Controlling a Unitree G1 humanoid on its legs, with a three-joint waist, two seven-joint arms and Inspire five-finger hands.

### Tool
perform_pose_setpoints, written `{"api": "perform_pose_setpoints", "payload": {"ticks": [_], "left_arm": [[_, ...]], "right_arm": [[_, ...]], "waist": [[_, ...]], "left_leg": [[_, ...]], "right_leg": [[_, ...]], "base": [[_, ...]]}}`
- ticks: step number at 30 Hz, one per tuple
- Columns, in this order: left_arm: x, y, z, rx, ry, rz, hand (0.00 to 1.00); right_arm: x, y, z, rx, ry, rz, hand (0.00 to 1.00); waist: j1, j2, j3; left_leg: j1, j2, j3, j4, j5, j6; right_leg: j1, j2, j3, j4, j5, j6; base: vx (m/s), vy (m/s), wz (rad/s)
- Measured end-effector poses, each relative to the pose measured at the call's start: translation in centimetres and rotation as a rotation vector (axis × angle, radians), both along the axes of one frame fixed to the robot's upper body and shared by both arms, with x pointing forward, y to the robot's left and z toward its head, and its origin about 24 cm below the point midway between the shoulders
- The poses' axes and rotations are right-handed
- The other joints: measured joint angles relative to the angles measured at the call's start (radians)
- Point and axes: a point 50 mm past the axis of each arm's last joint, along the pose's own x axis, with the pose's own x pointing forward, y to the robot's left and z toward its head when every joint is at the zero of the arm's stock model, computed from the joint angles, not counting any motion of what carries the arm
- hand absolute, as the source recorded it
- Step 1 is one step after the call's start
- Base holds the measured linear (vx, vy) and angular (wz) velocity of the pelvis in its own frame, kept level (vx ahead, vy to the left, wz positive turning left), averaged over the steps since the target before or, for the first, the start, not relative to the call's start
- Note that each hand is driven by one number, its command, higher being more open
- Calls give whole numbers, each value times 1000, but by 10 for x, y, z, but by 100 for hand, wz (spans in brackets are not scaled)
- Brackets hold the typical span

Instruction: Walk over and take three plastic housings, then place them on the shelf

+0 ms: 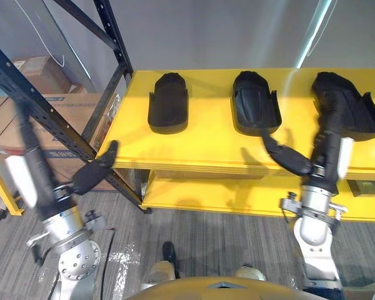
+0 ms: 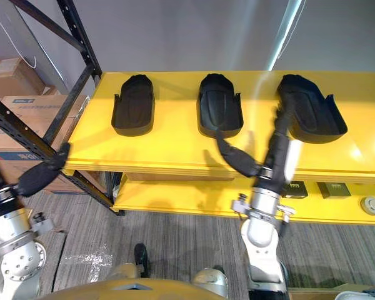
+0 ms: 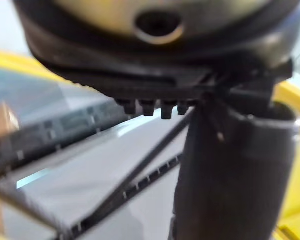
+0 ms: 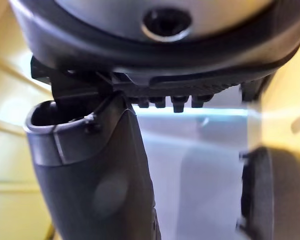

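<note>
Three black plastic housings lie in a row on the yellow shelf top point(image 1: 206, 140): a left one point(image 1: 168, 103), a middle one point(image 1: 256, 103) and a right one point(image 1: 353, 112). My right hand point(image 1: 325, 145) is raised in front of the right housing, open, its straight fingers reaching the housing's near edge and its thumb point(image 1: 286, 156) spread towards the middle one. The right wrist view has that thumb point(image 4: 90, 175) close up, with a housing's edge point(image 4: 275, 195) beyond. My left hand point(image 1: 92, 170) is raised open just left of the shelf's left corner, holding nothing.
A black steel rack point(image 1: 50, 115) slants across the left, with cardboard boxes point(image 1: 40, 70) behind it. A lower yellow shelf point(image 1: 237, 194) carries small boxes point(image 1: 364, 187) at the right. Grey plank floor point(image 1: 194, 234) lies in front.
</note>
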Motion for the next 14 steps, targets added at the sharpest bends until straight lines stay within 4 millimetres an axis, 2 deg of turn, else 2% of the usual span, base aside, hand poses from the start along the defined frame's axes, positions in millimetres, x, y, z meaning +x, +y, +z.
{"api": "perform_pose_setpoints", "payload": {"ticks": [1, 4, 5, 8, 9, 10, 11, 13, 14], "left_arm": [[-8, 8, -8, 7, -7, 125, 100], [-24, 21, -32, -40, 17, 329, 100], [-30, 26, -52, -77, 68, 415, 100], [-47, 29, -100, -147, 238, 544, 100], [-51, 29, -109, -166, 268, 561, 100], [-58, 30, -126, -190, 338, 593, 100], [-60, 30, -133, -207, 368, 606, 100], [-74, 29, -160, -304, 504, 661, 100], [-78, 29, -166, -325, 544, 667, 100]], "right_arm": [[-11, -16, -9, 5, 36, -98, 100], [-32, -39, -35, 42, 124, -271, 100], [-43, -46, -55, 74, 187, -365, 100], [-66, -51, -96, 156, 301, -566, 100], [-70, -50, -104, 171, 321, -603, 100], [-81, -49, -121, 197, 383, -664, 100], [-87, -49, -130, 225, 414, -683, 100], [-106, -49, -161, 368, 549, -714, 100], [-111, -49, -168, 405, 582, -710, 100]], "waist": [[4, -6, -4], [3, -15, -21], [1, -19, -32], [-2, -24, -44], [-2, -26, -43], [-2, -32, -40], [-2, -36, -41], [2, -45, -42], [2, -47, -42]], "left_leg": [[-1, 0, 0, 0, 0, 0], [-7, 1, 0, 0, 2, -4], [-8, 2, 0, 0, 2, -5], [-9, 10, 2, 0, 0, -7], [-5, 12, 3, 0, -1, -8], [5, 16, 3, 0, -6, -5], [8, 17, 3, 0, -8, -7], [20, 20, 7, 0, -11, -10], [22, 21, 8, 0, -12, -10]], "right_leg": [[0, 0, -1, -2, 0, 0], [-1, 3, -2, -12, 2, -2], [-1, 4, -3, -13, 2, -2], [-1, 13, -2, -13, 1, -6], [1, 14, -2, -14, 0, -7], [10, 18, -1, -14, -2, -10], [15, 19, -1, -16, -3, -11], [26, 23, 1, -23, -6, -14], [29, 24, 1, -26, -6, -14]], "base": [[0, 0, 0], [10, -5, 0], [0, 0, 0], [10, -17, -2], [5, -31, -6], [2, -27, -4], [-1, -34, -4], [-6, -17, -5], [-2, -7, -4]]}}
